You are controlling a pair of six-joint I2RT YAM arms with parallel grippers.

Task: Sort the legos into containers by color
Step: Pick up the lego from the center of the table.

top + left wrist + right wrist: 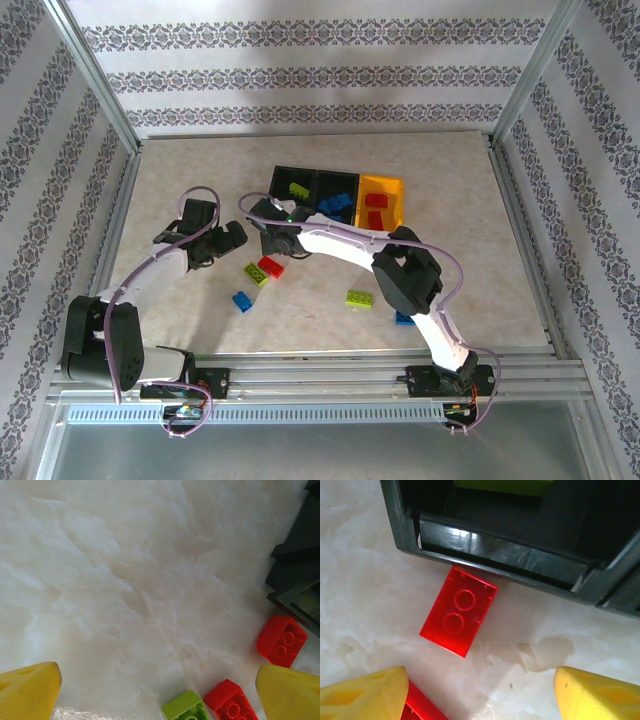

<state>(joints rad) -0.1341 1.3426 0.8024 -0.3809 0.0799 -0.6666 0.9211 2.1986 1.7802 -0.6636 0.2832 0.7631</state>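
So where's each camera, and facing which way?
Top external: high behind the bases, looking down at the table; both arms.
Left wrist: on the left arm, facing down at the table; left hand open.
Right wrist: on the right arm, facing down at a red lego; right hand.
Shared: top and right wrist show the left black bin.

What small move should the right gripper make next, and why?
Probably lower the right gripper over the red brick and close. Its jaws stand open, the brick lies flat just ahead of them beside the black bin, and other red bricks already sit in the yellow bin.
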